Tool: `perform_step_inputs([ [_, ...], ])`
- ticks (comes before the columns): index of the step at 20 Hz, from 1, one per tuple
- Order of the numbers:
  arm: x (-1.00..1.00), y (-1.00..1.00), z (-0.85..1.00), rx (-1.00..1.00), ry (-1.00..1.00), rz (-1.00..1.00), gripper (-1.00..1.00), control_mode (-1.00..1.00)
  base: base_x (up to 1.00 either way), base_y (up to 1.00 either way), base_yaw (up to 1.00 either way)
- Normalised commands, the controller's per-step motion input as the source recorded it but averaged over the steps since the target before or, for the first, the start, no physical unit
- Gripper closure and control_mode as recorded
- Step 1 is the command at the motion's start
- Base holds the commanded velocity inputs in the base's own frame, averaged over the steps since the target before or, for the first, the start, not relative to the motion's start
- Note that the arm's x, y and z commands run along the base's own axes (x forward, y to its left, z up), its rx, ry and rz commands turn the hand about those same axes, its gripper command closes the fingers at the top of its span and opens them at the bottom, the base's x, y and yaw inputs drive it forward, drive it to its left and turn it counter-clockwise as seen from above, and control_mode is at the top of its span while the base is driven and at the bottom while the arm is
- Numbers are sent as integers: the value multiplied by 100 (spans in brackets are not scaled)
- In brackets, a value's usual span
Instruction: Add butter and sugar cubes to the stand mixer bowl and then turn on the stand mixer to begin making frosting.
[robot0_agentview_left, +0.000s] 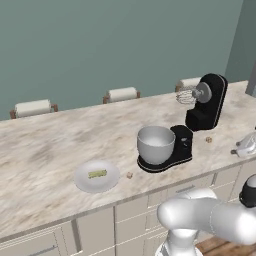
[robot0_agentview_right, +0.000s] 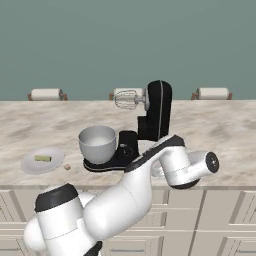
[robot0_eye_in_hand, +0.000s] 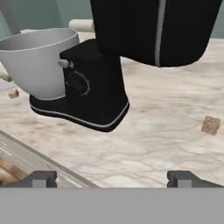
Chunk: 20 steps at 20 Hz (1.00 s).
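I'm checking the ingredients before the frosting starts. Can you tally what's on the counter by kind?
Butter on the white plate: 1
Sugar cubes: 2
Stand mixer bowl: 1
Stand mixer: 1
White plate: 1
Total: 6

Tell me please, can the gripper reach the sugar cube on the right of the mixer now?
Probably yes. The gripper is open, and bare counter lies between it and the sugar cube; the stand mixer stands off to the side.
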Motion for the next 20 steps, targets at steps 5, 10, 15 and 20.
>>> perform_step_inputs([
  [5, 17, -1, -12, 22, 0, -1, -100, -100, 0, 0, 0],
  [10, 19, 0, -20, 11, 0, 0, -100, -100, 0, 0, 0],
  [15, 17, 0, -21, 3, -1, 0, -100, -100, 0, 0, 0],
  [20, 18, 0, -11, 1, -17, 0, -100, -100, 0, 0, 0],
])
